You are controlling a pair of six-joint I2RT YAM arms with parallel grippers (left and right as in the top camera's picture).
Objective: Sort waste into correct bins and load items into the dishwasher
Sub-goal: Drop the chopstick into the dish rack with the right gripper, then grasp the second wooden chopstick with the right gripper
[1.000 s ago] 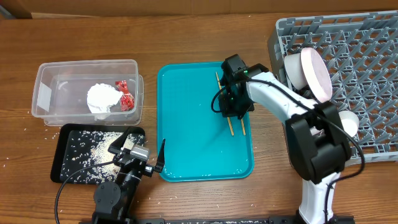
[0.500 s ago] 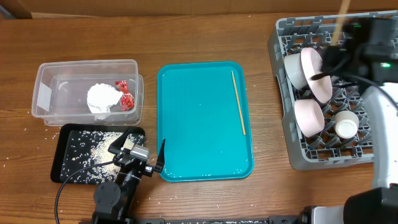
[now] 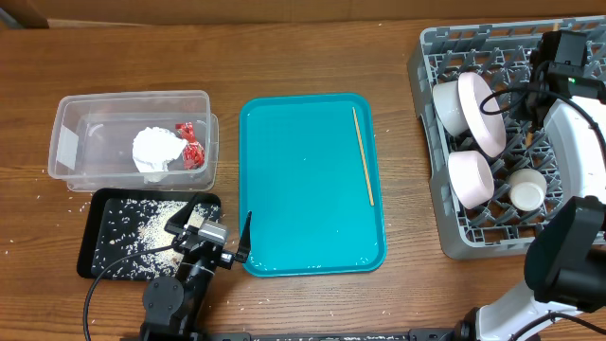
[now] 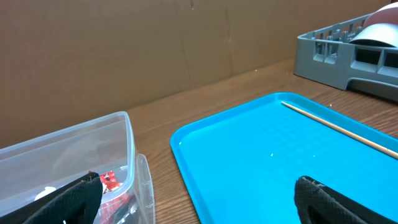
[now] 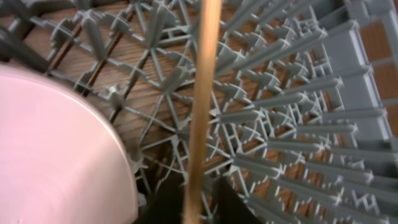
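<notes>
Chopstick (image 5: 202,93) first: it runs between the fingers of my right gripper (image 5: 198,202), over the grey rack (image 5: 292,124) and just beside the upright plate (image 5: 56,149). I judge it is set lengthwise so that it can lie across the pegs rather than slide down into a gap between them. I cannot tell whether my pads pinch the stick or stand just clear of it. The dark fingers sit close on both sides and the view is blurred.

The rack stands to the right of the teal tray (image 3: 303,189). On the rack's side nearest the tray, the plate leans on edge with a bowl (image 3: 447,102) against it. A second bowl (image 3: 471,178) and a cup (image 3: 525,189) sit nearer to me. They crowd that side, so the plate's rim and the pegs are what the stick could catch on.

The other chopstick (image 3: 363,156) lies flat along the tray's right side, alone. By my reckoning it is the last item to load.

Left of the tray, the clear tub (image 3: 66,133) holds the tissue wad (image 3: 156,150) and the red wrapper (image 3: 192,145). The black tray (image 3: 95,256), at the teal tray's near left corner, holds the rice (image 3: 151,223). A few grains lie on the table (image 3: 312,57) around it.

My left gripper (image 4: 198,183) hangs low at the tray's near left edge, jaws spread wide and holding nothing. The bare tray floor lies between it and the flat stick.
</notes>
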